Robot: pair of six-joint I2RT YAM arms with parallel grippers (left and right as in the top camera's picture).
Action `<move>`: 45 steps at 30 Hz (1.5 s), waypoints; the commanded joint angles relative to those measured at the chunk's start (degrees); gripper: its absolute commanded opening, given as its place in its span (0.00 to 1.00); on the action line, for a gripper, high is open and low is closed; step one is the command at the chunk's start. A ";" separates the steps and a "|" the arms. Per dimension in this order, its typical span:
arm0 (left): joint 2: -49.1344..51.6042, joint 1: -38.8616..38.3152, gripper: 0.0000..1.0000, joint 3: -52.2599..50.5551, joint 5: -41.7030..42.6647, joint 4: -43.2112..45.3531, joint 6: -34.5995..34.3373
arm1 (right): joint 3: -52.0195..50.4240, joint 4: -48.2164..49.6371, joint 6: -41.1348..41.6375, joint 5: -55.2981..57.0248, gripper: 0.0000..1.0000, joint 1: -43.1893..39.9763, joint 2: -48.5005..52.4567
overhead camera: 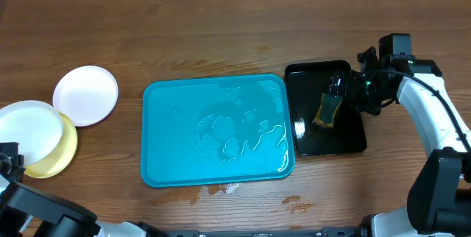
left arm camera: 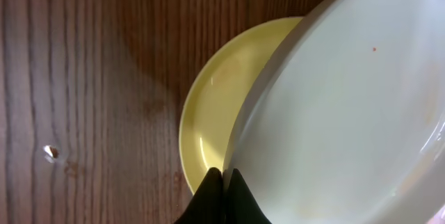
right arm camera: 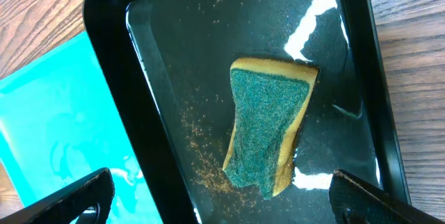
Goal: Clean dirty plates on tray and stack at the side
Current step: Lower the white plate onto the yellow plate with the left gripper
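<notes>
The brown wooden table point(overhead camera: 221, 38) carries the large turquoise plastic tray point(overhead camera: 169, 138) at its middle. The tray is wet and has no plates on it. Just right of it sits the smaller glossy black tray point(overhead camera: 346, 145). All three plates are well left of the turquoise tray. One round white plate point(overhead camera: 86, 95) lies alone, and nearer me a second white plate point(overhead camera: 29, 125) is held off-centre above the pale yellow plate point(overhead camera: 62, 152).

The green-topped yellow sponge point(right arm camera: 268, 126) lies in the black tray. My right gripper point(right arm camera: 219, 193) hangs over it, spread wide and holding nothing. My left gripper point(left arm camera: 222, 193) is clenched on the upper white plate's rim, holding it up.

That held plate could drop if I open my left gripper. It also shows a small reddish speck.
</notes>
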 commanded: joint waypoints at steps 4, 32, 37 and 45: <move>0.28 -0.37 0.04 -4.35 1.20 2.08 -2.01 | 0.96 0.35 -0.28 -0.35 1.00 0.11 -0.94; 0.33 -1.92 0.04 -13.55 15.82 14.71 -1.05 | 0.96 0.35 -0.28 -0.35 1.00 0.11 -0.94; 0.33 -5.66 0.04 -13.55 15.65 15.96 -0.63 | 0.96 0.35 -0.28 -0.35 1.00 0.09 -0.94; 0.33 -12.31 0.06 -13.55 14.58 19.56 -1.53 | 0.96 0.35 -0.28 -0.35 1.00 0.11 -0.94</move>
